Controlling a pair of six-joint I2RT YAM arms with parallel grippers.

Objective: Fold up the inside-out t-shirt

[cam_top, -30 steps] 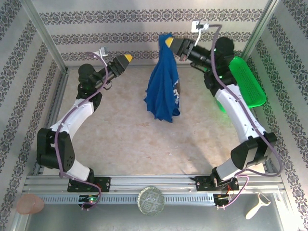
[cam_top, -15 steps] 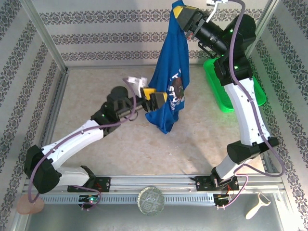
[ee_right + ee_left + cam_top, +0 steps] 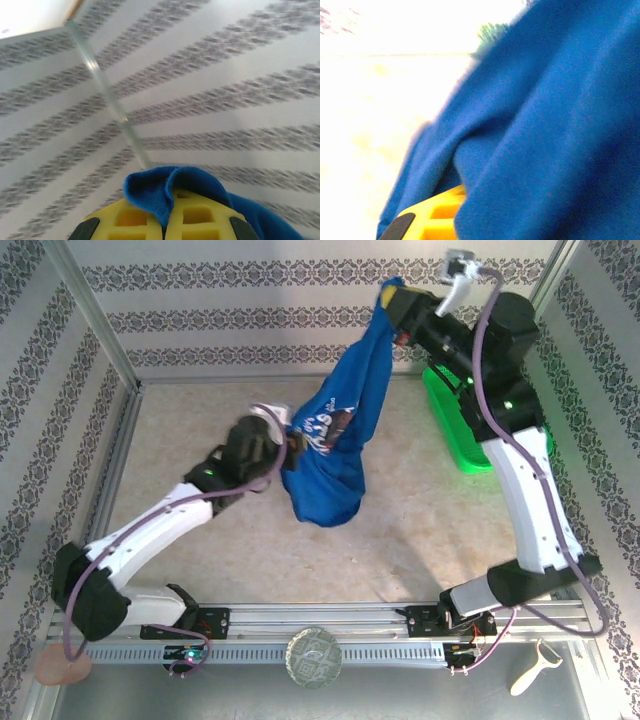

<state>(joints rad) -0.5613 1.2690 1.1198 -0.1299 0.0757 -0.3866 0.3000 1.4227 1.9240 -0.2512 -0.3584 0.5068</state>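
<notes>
Above the bench point(image 3: 420, 510), we see the right tool point(image 3: 397, 298) clamped on the top of the blue t-shirt point(image 3: 330, 490), the left tool point(image 3: 293, 445) pinching its side.

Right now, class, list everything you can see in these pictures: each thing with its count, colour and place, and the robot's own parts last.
t-shirt: one, blue, hanging over the table between the two hands
basket: one, green, far right of the table
table: one, beige, under the arms
disc: one, clear, near ledge, centre
peeler: one, white, near ledge, right
lump: one, pink, near ledge, left
walls: striped grey and white, around the table
left arm: one, white and black, reaching to mid-table
right arm: one, white and black, raised at far right
left hand: one, yellow fingers, shut on the t-shirt's side
right hand: one, yellow fingers, shut on the t-shirt's top
</notes>
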